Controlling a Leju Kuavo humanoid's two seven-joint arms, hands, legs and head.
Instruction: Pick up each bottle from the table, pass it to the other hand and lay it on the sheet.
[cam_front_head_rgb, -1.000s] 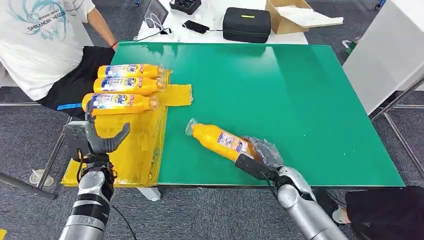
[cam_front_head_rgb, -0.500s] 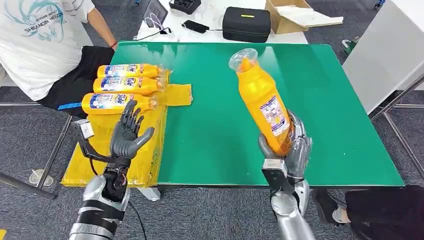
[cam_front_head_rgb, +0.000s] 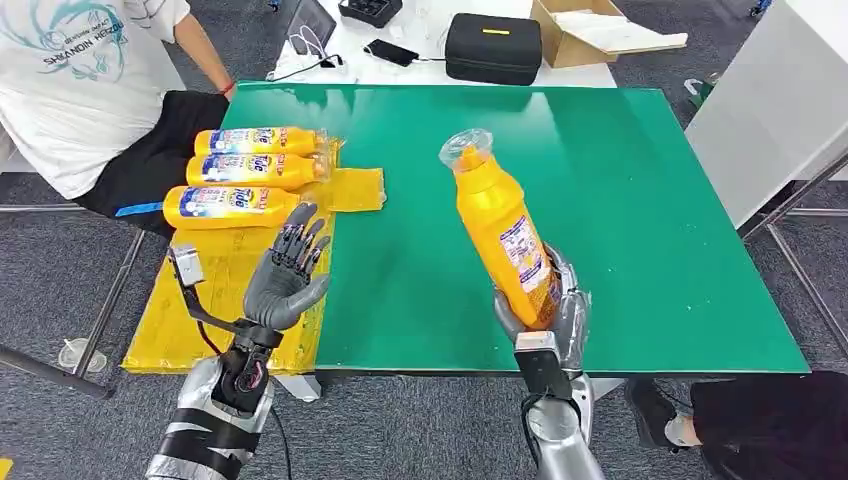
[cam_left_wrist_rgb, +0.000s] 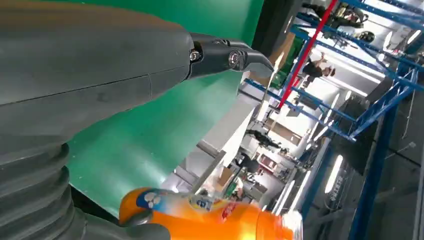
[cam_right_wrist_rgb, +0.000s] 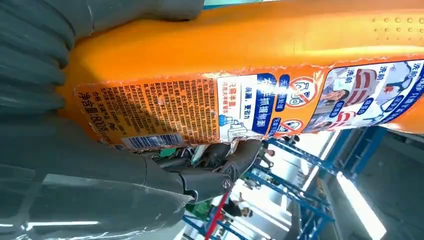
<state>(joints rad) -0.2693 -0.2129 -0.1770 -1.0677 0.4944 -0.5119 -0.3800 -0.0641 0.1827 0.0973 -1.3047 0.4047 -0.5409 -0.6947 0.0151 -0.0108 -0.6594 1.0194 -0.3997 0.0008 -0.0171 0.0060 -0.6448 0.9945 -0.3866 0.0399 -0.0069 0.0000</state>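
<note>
Surface: green table (cam_front_head_rgb: 620, 200) with a yellow sheet (cam_front_head_rgb: 215, 285) draped over its left edge; grey carpet floor around it.
Right hand: right hand (cam_front_head_rgb: 552, 305), at the near edge of the table, grips the base of the held bottle (cam_front_head_rgb: 500, 235); the fingers wrap around the lower body.
Held bottle: lifted above the table, nearly upright, the long axis leaning a little to the left, the clear cap up and away from the robot.
Left hand: left hand (cam_front_head_rgb: 285, 275) is raised above the inner edge of the sheet, holding nothing, fingers apart, palm toward the bottle.
Key relation: held bottle is to the right of the left hand, well apart, with bare table between them; for the pass I judge the two hands must come together, and the free upper body is the part to take.
Sheet: three laid bottles (cam_front_head_rgb: 245, 172) lie side by side at the far end of the sheet, long axes across it, caps toward the table middle.
Behind: a seated person (cam_front_head_rgb: 90, 90) beside the sheet; beyond the table a black case (cam_front_head_rgb: 492, 48) and a cardboard box (cam_front_head_rgb: 590, 30).
</note>
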